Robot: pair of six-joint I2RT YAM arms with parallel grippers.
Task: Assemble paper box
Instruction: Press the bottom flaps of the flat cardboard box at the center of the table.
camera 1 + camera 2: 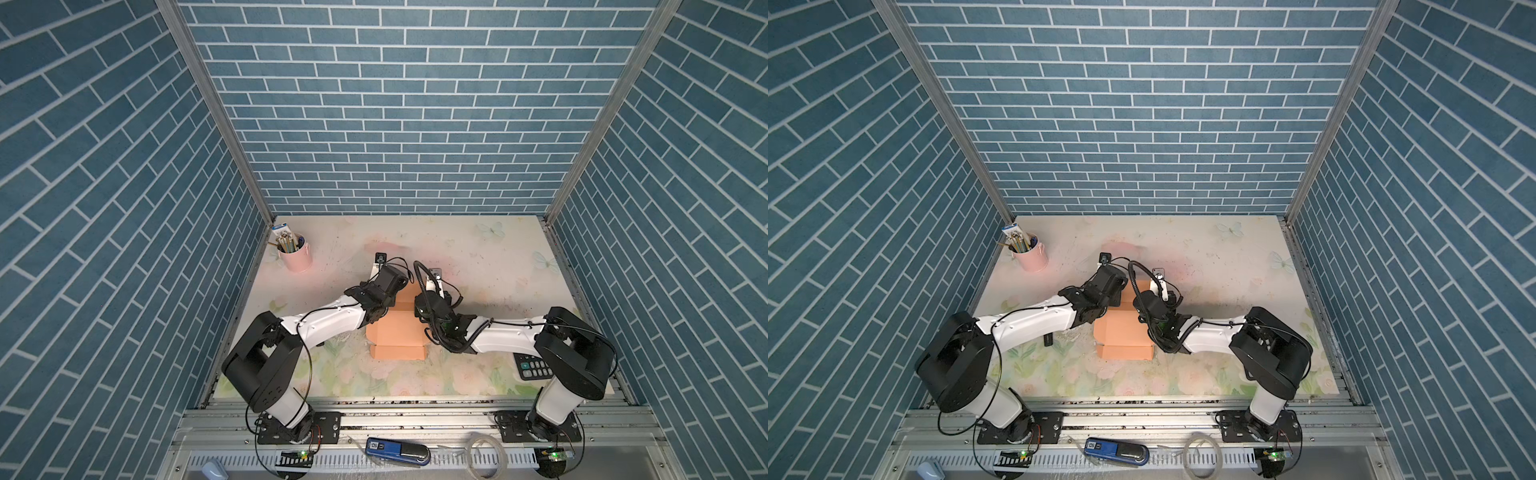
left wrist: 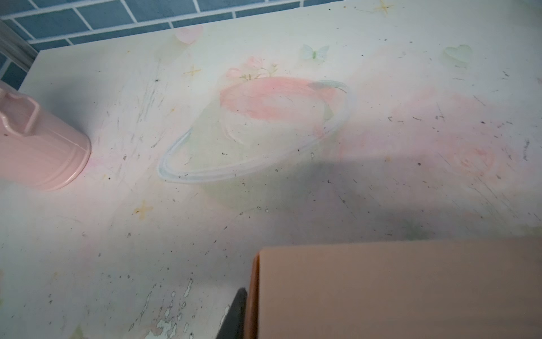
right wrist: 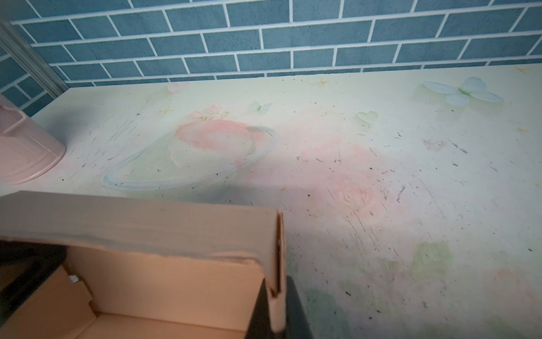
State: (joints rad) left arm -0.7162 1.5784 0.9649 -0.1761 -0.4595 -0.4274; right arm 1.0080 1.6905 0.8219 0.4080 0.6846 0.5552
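Straddling paper box wall: right gripper

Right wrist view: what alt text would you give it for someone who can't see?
The right hand pinches an upright side of the half-folded peach paper box, seen close up. Behind it lie a scuffed pastel table printed with flowers and butterflies, a pink cup near the corner, and a blue brick wall.

One paper box, one pink cup, one calculator, two arms, left arm, right arm; pencils too bunched to count
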